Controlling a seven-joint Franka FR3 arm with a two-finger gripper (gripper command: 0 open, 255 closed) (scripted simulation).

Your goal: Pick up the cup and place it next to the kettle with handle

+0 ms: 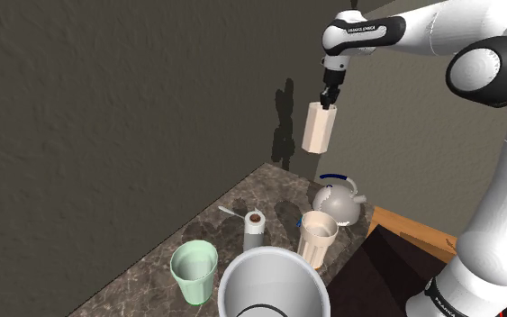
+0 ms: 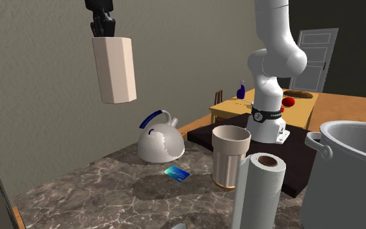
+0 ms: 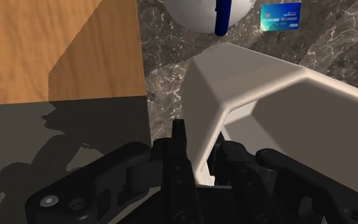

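A faceted off-white cup (image 1: 319, 127) hangs high in the air above the dark marble counter (image 1: 152, 279), tilted a little. My gripper (image 1: 330, 97) is shut on its rim from above. In the second exterior view the cup (image 2: 114, 68) hangs under the gripper (image 2: 102, 26), up and to the left of the kettle (image 2: 160, 142). The kettle (image 1: 339, 203) is white and round with a blue handle and stands near the wall. In the wrist view the gripper (image 3: 199, 149) clasps the wall of the cup (image 3: 285, 108), and the kettle (image 3: 199, 13) lies beyond it below.
A ribbed tan cup (image 1: 318, 236), a paper towel roll (image 1: 255, 230), a green cup (image 1: 194, 271) and a large grey pot (image 1: 272, 286) stand on the counter. A blue card (image 2: 177, 173) lies in front of the kettle. The grey wall (image 1: 107, 108) runs behind.
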